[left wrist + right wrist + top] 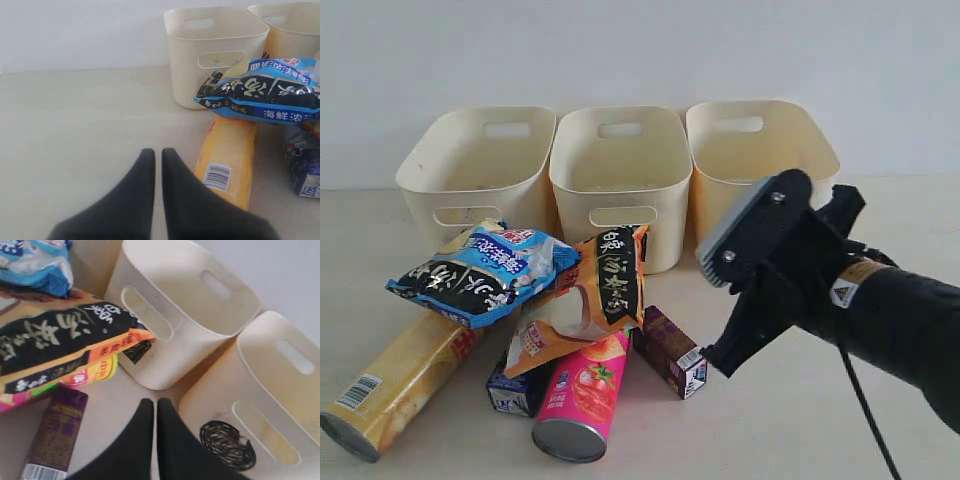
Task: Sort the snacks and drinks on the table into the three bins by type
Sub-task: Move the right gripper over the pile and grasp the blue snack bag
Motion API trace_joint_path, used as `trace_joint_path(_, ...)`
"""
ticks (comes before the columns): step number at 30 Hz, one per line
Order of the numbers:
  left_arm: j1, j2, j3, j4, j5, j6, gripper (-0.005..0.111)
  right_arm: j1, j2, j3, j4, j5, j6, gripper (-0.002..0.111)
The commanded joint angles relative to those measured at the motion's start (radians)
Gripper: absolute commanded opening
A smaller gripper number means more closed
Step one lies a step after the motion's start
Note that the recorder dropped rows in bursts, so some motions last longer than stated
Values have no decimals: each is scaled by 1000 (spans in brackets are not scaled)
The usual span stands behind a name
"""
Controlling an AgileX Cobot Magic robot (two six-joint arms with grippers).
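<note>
Just right of the heap on the table (760, 430), the right gripper (718, 362) is held near the dark purple carton (670, 352), its fingers pressed together with nothing between them. The left gripper (154, 151) is likewise closed and empty, well above the table beside the yellow tube (227, 150). The snacks and drinks are piled in front of the three bins (570, 200), in which nothing is seen. The blue snack bag is judged the likely pick, since it lies on top of the heap with nothing apparently resting on it. The jaws should be opened before descent, aligned across the blue bag's narrow sides, and kept clear of the tube and the orange bag (590, 295) so the pile is not disturbed.
</note>
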State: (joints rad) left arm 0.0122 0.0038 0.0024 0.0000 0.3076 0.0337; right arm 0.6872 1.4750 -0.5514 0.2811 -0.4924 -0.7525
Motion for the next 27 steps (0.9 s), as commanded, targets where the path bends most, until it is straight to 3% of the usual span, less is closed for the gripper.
trace_joint_path(1, 4, -4, -2, -7, -12, 0, 4, 33, 3, -135, 55, 255, -101, 0)
trace_joint_path(4, 4, -4, -2, -7, -12, 0, 4, 34, 3, -206, 55, 376, -101, 0)
trace_joint_path(9, 4, -4, -2, -7, -12, 0, 4, 142, 3, -321, 51, 527, -108, 0)
trace_joint_path(16, 4, -4, -2, -7, -12, 0, 4, 268, 43, -389, 44, 549, -142, 1)
trace_joint_path(19, 4, -4, -2, -7, -12, 0, 4, 311, 120, -450, 18, 595, -151, 13)
trace_joint_path(24, 4, -4, -2, -7, -12, 0, 4, 349, 257, -568, -14, 643, -155, 56)
trace_joint_path(27, 4, -4, -2, -7, -12, 0, 4, 354, 312, -615, -43, 643, -155, 63)
